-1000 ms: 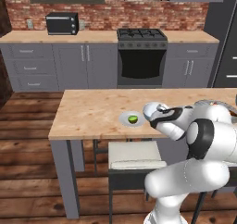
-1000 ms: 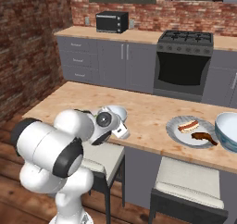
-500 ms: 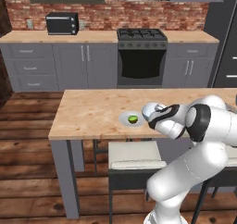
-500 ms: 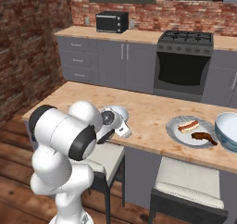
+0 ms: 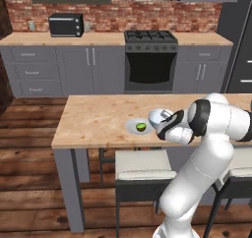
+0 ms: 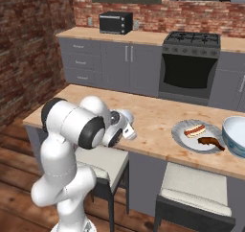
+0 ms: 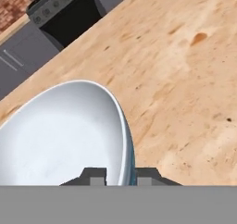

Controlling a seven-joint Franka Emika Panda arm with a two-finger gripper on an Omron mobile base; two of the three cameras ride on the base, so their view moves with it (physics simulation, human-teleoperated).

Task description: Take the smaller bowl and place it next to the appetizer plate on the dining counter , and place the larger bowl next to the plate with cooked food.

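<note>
Rendered kitchen: brick back wall, grey cabinets, wood-plank floor, dining counter [image 5: 98, 121] with a light wood top across the foreground. Cushioned stools [image 5: 144, 165] are tucked under its near edge.

Nearest: the gripper [image 7: 120, 174] is clamped on the rim of the smaller bowl [image 7: 60, 130], one finger inside the wall and one outside. Hand view shows the bowl's pale inside and a sliver of blue-green along the outer edge, with the counter top behind it. Can't tell whether the bowl touches the counter or hangs just above it.

Left base view: the bowl [image 5: 158, 117] sits at the hand, just beside the appetizer plate [image 5: 134, 128], to that plate's right; the lime-green piece [image 5: 141, 127] lies on the plate.

Right base view: the hand blocks most of the smaller bowl. Further along the counter, well apart from the hand, is the plate with cooked food [image 6: 184, 136], carrying a sausage in a bun [image 6: 194, 130] and a dark meat piece [image 6: 209, 142]. The larger bowl [image 6: 235, 136] stands just beside it, at the frame's right edge.

Far: black oven with gas hob [image 5: 150, 60] and a toaster oven [image 5: 65, 25] on the back counter.
</note>
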